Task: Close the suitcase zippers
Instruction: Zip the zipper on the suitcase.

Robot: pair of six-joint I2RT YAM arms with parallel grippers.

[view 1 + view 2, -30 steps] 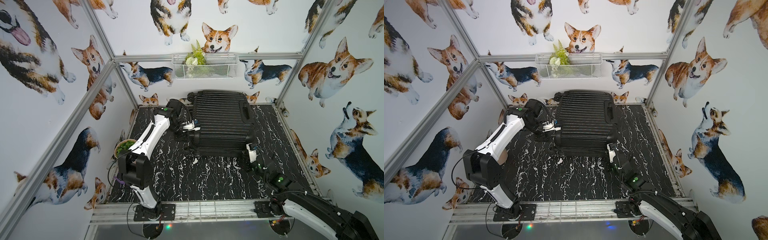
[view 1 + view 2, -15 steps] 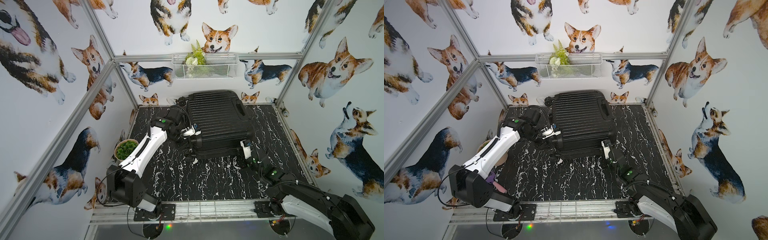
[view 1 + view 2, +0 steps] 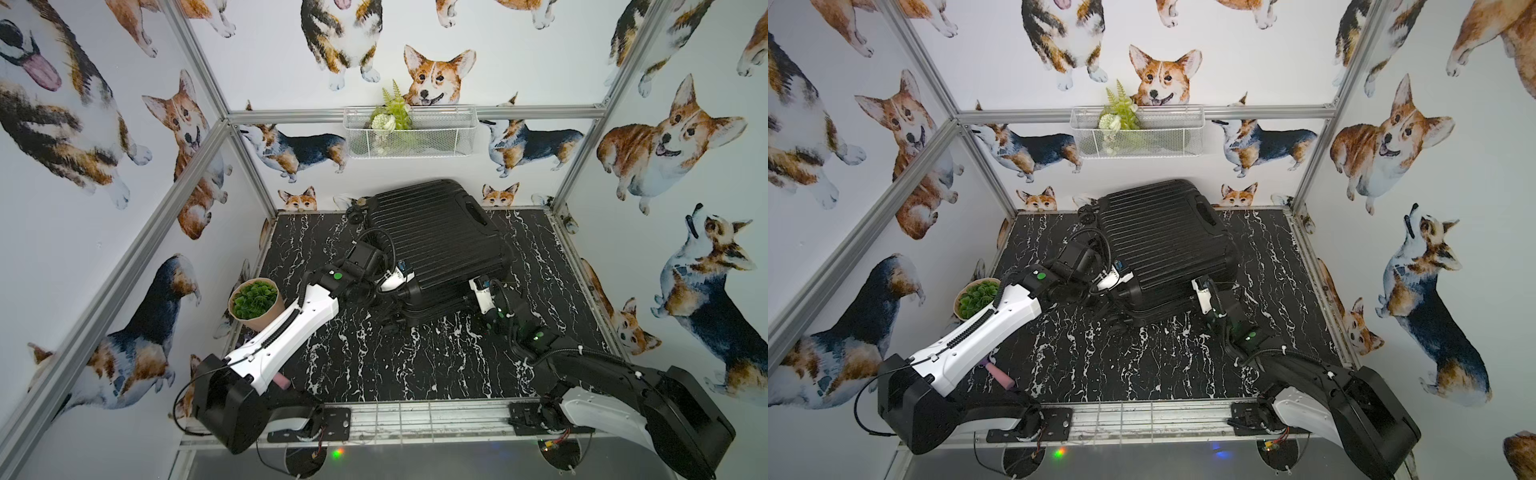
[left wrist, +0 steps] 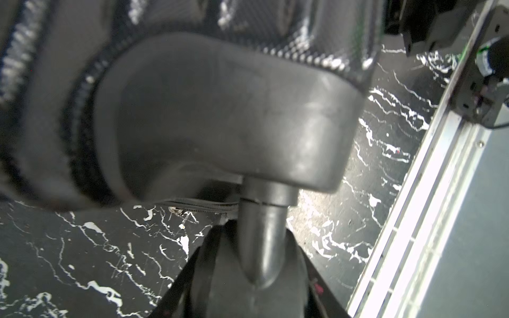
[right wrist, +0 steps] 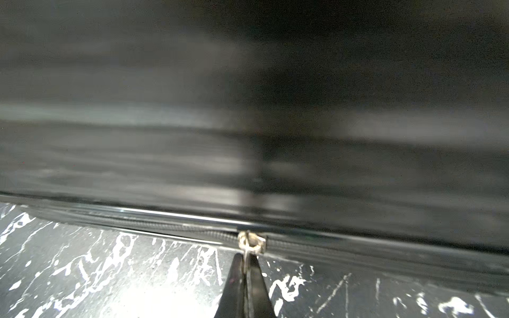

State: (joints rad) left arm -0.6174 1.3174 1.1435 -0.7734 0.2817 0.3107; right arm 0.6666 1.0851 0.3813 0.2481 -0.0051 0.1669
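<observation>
The black ribbed suitcase point(image 3: 432, 241) point(image 3: 1163, 245) lies flat and skewed on the dark marble table, far of centre. My left gripper point(image 3: 398, 277) point(image 3: 1116, 277) is at its near left corner. In the left wrist view its jaws point(image 4: 248, 275) are shut around a suitcase wheel point(image 4: 259, 247) under the corner housing. My right gripper point(image 3: 477, 286) point(image 3: 1198, 287) is at the near edge. In the right wrist view it point(image 5: 247, 260) is shut on the metal zipper pull point(image 5: 251, 242) on the zipper track point(image 5: 358, 249).
A potted green plant point(image 3: 254, 300) stands by the left wall, partly behind my left arm. A pink object point(image 3: 998, 374) lies under that arm. A wire basket point(image 3: 409, 133) hangs on the back wall. A metal rail point(image 3: 415, 415) runs along the front edge.
The suitcase has turned from square to skewed. My left gripper came nearer the front with its corner. My right gripper slid left along the near edge.
</observation>
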